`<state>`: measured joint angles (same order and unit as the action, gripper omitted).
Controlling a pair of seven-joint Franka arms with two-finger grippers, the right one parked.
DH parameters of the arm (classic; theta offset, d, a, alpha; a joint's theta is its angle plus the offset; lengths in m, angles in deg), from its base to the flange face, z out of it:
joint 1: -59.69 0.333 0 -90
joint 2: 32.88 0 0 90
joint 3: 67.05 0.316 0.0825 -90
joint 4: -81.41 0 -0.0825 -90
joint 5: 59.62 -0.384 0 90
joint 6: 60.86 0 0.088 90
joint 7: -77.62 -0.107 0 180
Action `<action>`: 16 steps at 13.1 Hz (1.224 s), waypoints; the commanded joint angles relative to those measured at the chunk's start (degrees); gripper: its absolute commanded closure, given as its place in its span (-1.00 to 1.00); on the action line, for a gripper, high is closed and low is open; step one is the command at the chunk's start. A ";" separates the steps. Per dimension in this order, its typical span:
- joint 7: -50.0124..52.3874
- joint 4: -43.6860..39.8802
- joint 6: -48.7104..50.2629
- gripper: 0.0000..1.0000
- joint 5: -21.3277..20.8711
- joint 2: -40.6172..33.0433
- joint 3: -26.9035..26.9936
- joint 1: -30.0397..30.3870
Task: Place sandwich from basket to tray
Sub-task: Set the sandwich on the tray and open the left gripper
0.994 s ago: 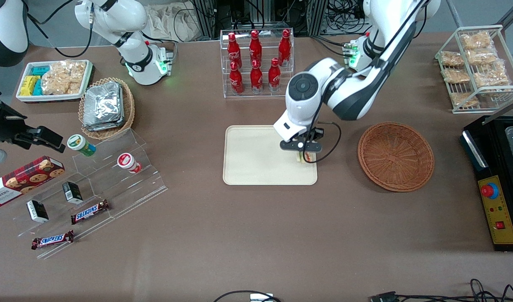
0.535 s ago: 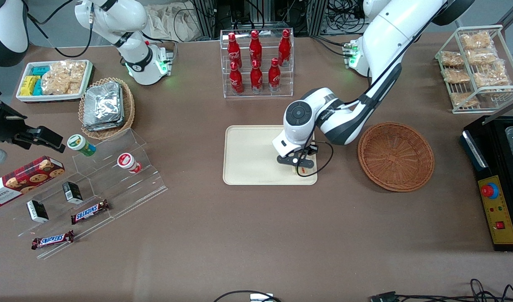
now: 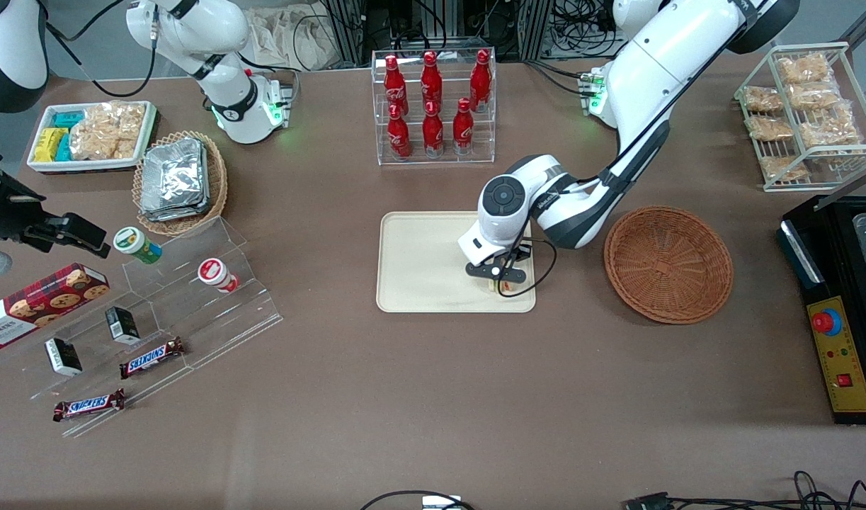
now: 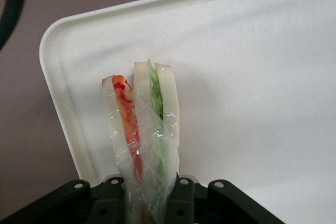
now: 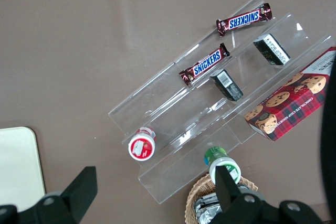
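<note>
Gripper (image 3: 498, 282) clamped on wrapped sandwich (image 4: 143, 129), low over tray (image 3: 418, 269) corner nearest basket (image 3: 668, 263); wedge's long axis extends straight out from fingertips.

- Left arm (image 3: 645, 64): glossy white shell segments, dark grey bands at the joints.
- Wrist joint (image 3: 505, 196): round dark grey end cap with concentric rings.
- Cable (image 3: 539, 265): thin, black, looping beside the wrist.
- Base (image 3: 594, 95): green indicator light lit.
- Gripper (image 3: 498, 278): black body below a white flange; in the wrist view, 4 silver screws (image 4: 214, 184) along its black housing.
</note>
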<state>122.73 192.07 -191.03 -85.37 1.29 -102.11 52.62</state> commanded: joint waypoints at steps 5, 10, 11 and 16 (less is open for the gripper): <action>1.56 0.79 -0.79 -1.00 -1.23 -0.60 -0.10 0.56; 1.56 0.70 -0.79 -1.00 -1.23 -0.51 -0.10 0.56; 1.64 0.70 -0.79 -1.00 -1.23 -0.51 -0.10 0.56; 1.65 0.61 -0.62 -1.00 -1.23 -0.68 -0.10 0.65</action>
<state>123.12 192.09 -191.06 -85.38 1.28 -102.09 52.96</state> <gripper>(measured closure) 0.000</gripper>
